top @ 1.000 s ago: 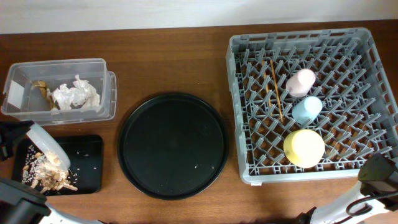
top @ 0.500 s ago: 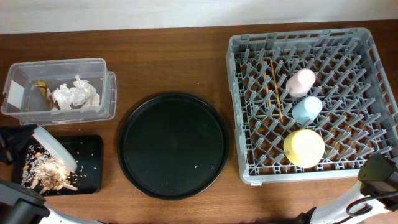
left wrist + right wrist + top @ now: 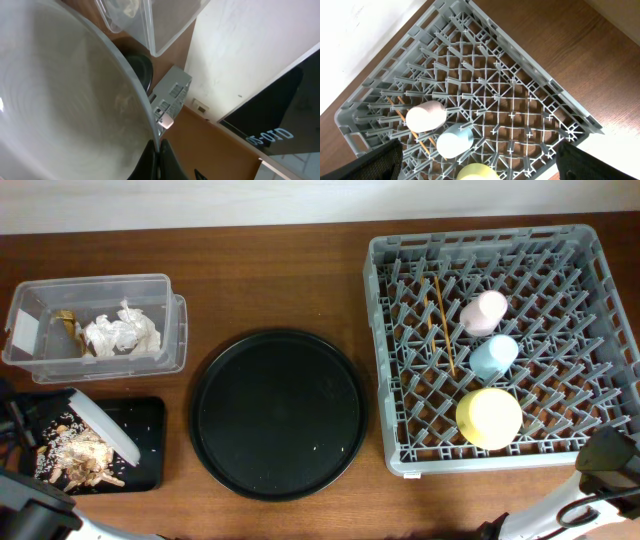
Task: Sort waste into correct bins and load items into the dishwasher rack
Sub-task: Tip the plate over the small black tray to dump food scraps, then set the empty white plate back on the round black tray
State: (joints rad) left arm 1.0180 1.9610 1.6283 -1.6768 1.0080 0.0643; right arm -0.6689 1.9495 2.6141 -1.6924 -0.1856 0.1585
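Left of the large round black tray (image 3: 278, 414), the clear plastic box (image 3: 92, 281) and flat black tray (image 3: 148, 420) are filling that side, and the tilted white plate (image 3: 103, 427) is slanting over the flat tray's peanut shells (image 3: 78, 462) — blocking a straight descent. Right of the round tray the dishwasher rack (image 3: 380, 330) is walling off the rest, with chopsticks (image 3: 443, 325), pink cup (image 3: 484, 312), light-blue cup (image 3: 494, 356) and yellow bowl (image 3: 489, 418) occupying its middle. Bare table (image 3: 270, 280) is showing behind the round tray and in narrow strips on both flanks.
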